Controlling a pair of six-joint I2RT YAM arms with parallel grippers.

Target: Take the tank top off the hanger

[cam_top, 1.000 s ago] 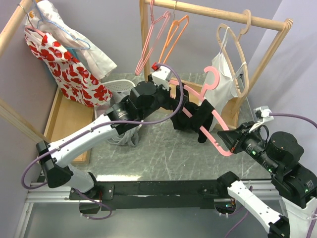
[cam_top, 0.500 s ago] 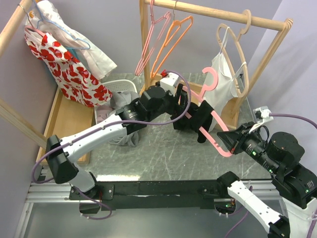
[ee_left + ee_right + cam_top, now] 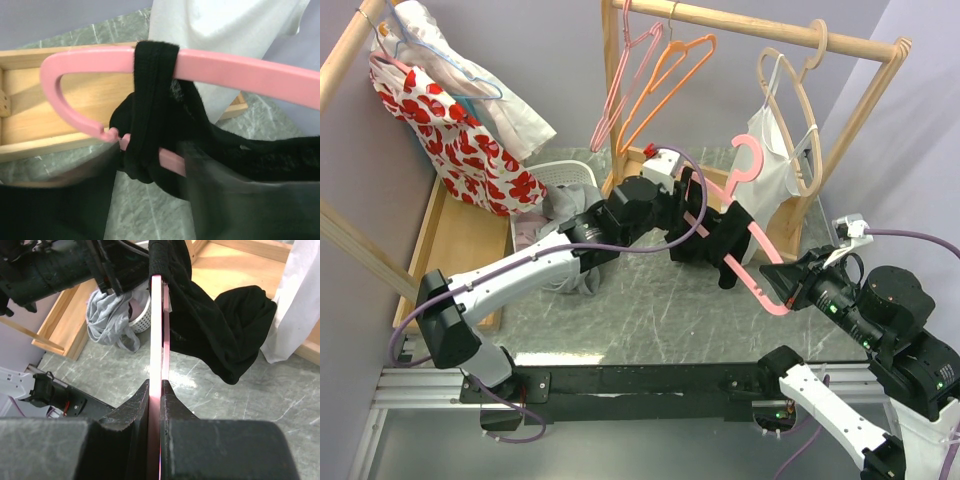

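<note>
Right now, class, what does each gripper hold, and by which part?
The right gripper clamps the pink hanger by the end of one arm. The left gripper straddles the strap of the black tank top; whether it grips cannot be told.

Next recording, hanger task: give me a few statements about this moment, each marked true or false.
1. The right gripper is clamped on the pink hanger. True.
2. The black tank top lies flat on the table. False: it hangs bunched on the pink hanger.
3. A black strap loops over the hanger's bar. True.
4. The wooden rail at the back carries only bare hangers. False: a white top hangs from it too.
5. The left gripper has its fingers apart, one on each side of the strap. True.
</note>
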